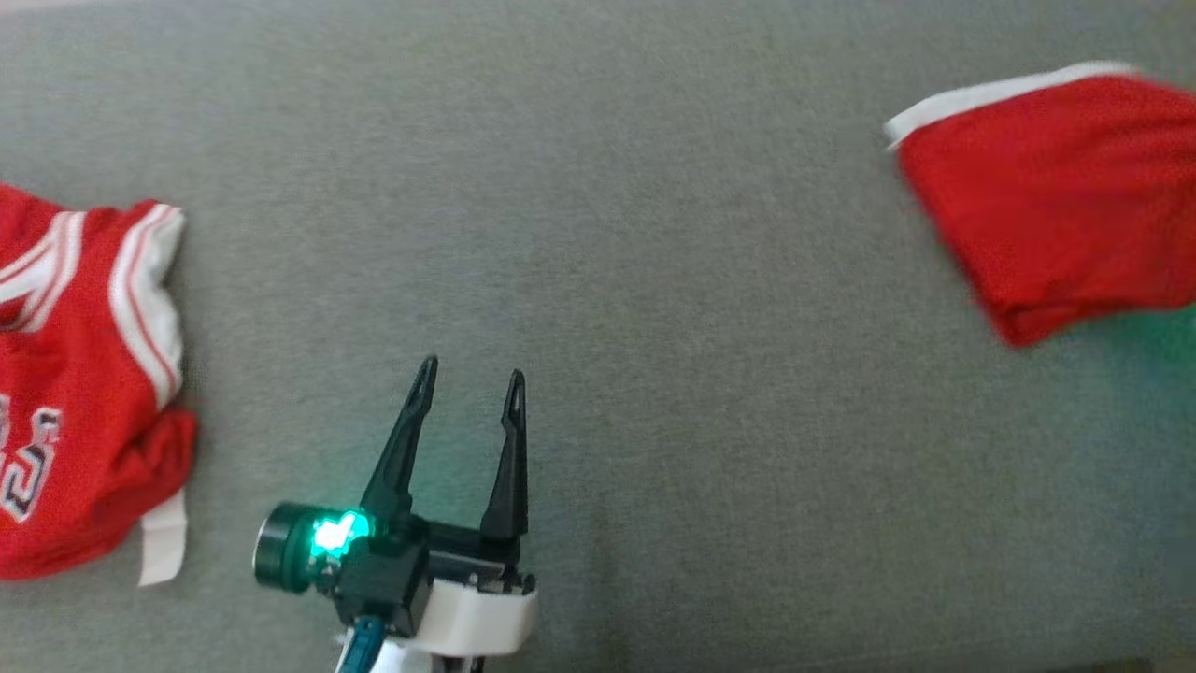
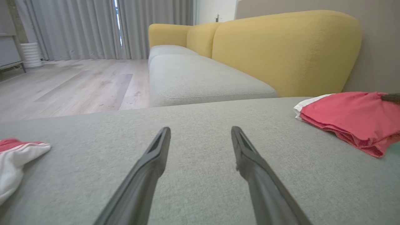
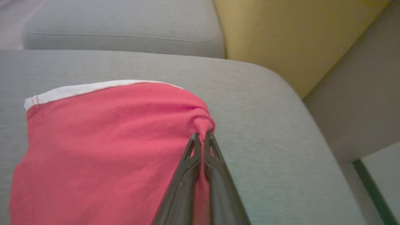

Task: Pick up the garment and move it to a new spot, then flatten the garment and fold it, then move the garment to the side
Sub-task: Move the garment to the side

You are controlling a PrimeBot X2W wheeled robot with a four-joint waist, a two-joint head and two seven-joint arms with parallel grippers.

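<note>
Jersey (image 1: 84,393) far left on sofa cushion (image 1: 598,187), not gripped. Left gripper (image 1: 472,367) mid-cushion, fingers spread, empty. Folded red garment (image 1: 1056,206) far right, near cushion edge. Right gripper (image 3: 202,134) fingers clenched on bunched corner. Risk: single-corner pinch, so dragging could pull fold open or cloth could slip out.

This is a living room in a home. A long sofa with grey seat cushions (image 2: 200,78) and rounded mustard-yellow backrests (image 2: 287,50) runs toward the far side, standing on a pale wood-plank floor (image 2: 72,87). Floor-length grey curtains (image 2: 78,28) hang along the far wall with a white ribbed cylinder (image 2: 31,55) at their foot, and on the wide near cushion (image 1: 598,187) lie clothes: a red basketball jersey (image 1: 75,374) at the left and a folded red garment (image 1: 1056,196) at the right.
</note>
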